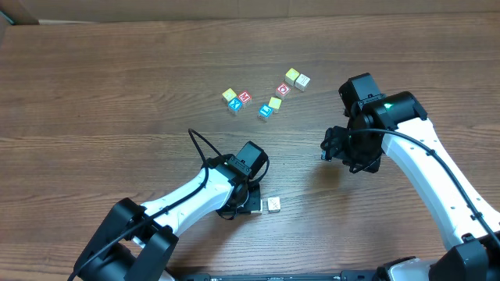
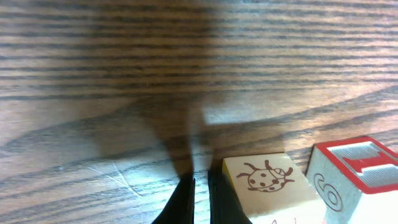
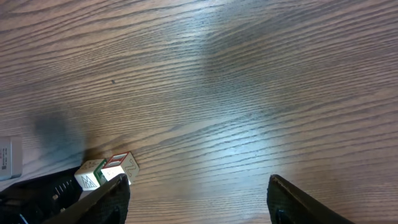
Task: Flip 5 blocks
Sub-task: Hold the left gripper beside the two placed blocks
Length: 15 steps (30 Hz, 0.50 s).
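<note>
Blocks (image 2: 267,180) — two — sit just beside the shut, empty left gripper (image 2: 201,196) near the front edge of the table (image 1: 94,94); right gripper (image 1: 328,146) open, empty.

Overhead: bright, even light from above. Table (image 1: 117,78) grain is crisp edge to edge, and shadows are short and soft. Left wrist view: dim, with a broad dark shadow over the wood and one pale glare patch mid-frame. Ladybird block (image 2: 267,180) at the bottom looks slightly soft, possibly too close for focus. Right wrist view: whitish sheen across the centre grain, smudgy shadow at left, bottom corners dark and blurred.
</note>
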Available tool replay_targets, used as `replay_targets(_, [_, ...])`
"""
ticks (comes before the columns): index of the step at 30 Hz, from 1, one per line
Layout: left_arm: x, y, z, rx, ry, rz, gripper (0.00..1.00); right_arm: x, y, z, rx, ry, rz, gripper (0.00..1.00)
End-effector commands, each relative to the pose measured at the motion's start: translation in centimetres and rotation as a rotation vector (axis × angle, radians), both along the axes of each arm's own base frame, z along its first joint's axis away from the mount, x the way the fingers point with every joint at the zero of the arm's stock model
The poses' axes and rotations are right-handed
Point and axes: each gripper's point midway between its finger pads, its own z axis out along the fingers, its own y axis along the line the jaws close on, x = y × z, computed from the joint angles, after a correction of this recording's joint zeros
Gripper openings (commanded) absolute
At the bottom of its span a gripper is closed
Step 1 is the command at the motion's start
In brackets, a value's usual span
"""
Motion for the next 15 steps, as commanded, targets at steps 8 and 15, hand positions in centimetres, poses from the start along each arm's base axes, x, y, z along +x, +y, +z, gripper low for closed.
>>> replay_targets(8, [-0.01, -0.55, 0.06, -0.022, 0.034, 0.096, 0.04, 0.45, 0.22, 1.08, 0.018, -0.039, 0.003, 0.72])
replay_targets(15, [0.26, -0.84, 0.1, -0.032, 0.036, 0.162, 0.04, 0.47, 0.23, 1.09, 0.018, -0.04, 0.007, 0.72])
